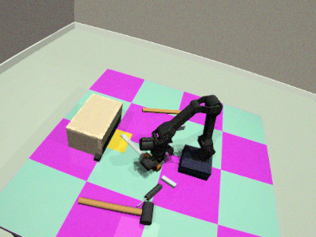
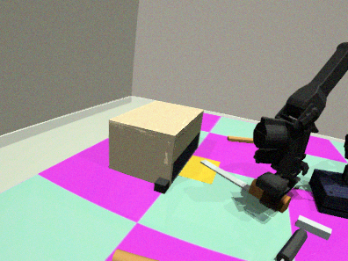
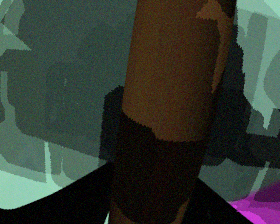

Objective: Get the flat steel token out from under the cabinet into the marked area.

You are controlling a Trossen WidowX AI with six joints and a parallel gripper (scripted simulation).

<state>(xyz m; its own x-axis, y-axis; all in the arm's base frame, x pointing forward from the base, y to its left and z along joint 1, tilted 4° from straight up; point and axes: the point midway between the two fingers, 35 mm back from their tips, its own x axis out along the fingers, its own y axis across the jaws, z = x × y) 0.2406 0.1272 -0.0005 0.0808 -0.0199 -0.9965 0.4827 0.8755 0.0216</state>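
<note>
The cabinet [image 1: 84, 140] [image 2: 141, 148] is a beige box with a dark lower front. No token can be made out in any view. The marked area is a yellow patch [image 1: 114, 143] [image 2: 193, 171] in front of the cabinet. My gripper [image 1: 152, 163] [image 2: 270, 193] [image 3: 150, 177] is shut on the brown handle [image 2: 285, 202] [image 3: 175, 65] of a long tool. Its flat, pale blade [image 1: 132, 144] [image 2: 224, 173] points toward the cabinet, and its tip shows over the patch's edge. I cannot tell whether the blade touches the table.
A small black block [image 1: 97, 157] [image 2: 162, 184] sits at the cabinet's near front corner. A mallet [image 1: 112, 207], a dark-handled screwdriver [image 1: 153, 191] [image 2: 293, 244] and a white bar [image 1: 168, 181] [image 2: 313, 228] lie on the near side. A wooden stick [image 1: 159, 111] [image 2: 239, 139] lies behind the arm.
</note>
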